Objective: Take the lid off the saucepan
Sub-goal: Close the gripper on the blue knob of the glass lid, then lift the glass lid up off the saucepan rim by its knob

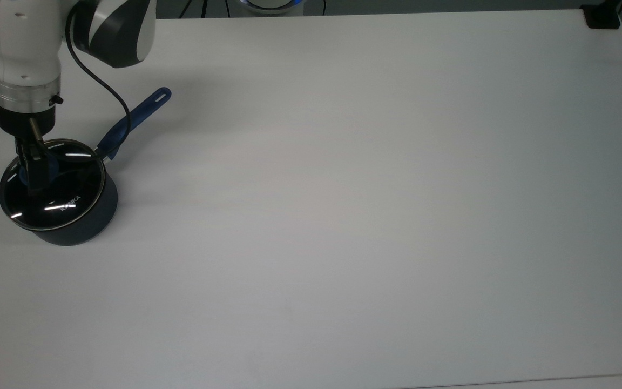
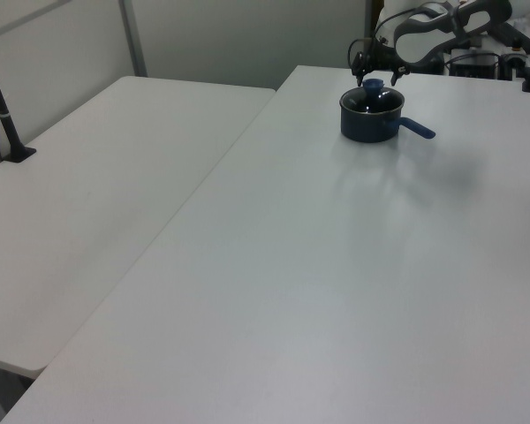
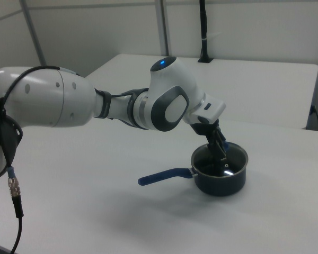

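The saucepan [image 3: 220, 177] sits on the white tabletop [image 3: 95, 211], its blue handle [image 3: 164, 176] pointing toward 9 o'clock. The lid [image 3: 217, 159] rests on it. The arm reaches in from 9 o'clock, and its claw [image 3: 220, 150] comes down onto the lid's centre.

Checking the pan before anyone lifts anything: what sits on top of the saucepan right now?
The glass lid covers the saucepan, seated on its rim. The gripper sits at the lid's blue knob. Through the glass the interior looks dark; any contents cannot be made out.
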`<control>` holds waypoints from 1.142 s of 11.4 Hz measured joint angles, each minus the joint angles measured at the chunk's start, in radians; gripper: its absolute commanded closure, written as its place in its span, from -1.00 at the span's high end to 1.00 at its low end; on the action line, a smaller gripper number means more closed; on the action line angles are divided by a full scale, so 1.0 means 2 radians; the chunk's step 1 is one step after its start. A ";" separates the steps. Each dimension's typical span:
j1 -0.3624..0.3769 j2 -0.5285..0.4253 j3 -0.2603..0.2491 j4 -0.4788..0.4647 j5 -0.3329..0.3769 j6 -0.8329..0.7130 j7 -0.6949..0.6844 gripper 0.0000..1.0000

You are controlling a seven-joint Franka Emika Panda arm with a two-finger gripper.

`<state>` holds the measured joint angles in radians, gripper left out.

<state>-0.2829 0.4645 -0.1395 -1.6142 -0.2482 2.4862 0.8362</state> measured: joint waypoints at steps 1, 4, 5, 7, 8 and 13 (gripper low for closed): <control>0.000 0.002 0.002 0.000 -0.001 0.000 0.000 0.45; 0.001 0.004 0.006 0.001 -0.008 0.000 0.000 0.26; 0.001 0.003 0.006 0.003 -0.008 0.000 -0.002 0.26; -0.002 -0.008 0.010 0.004 -0.008 -0.001 -0.016 0.25; -0.010 -0.021 0.024 0.005 -0.008 -0.013 -0.030 0.20; -0.026 -0.083 0.108 0.002 -0.008 -0.111 -0.083 0.51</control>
<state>-0.3354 0.2985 0.0762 -1.6105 -0.2647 2.2638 0.6702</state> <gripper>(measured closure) 0.383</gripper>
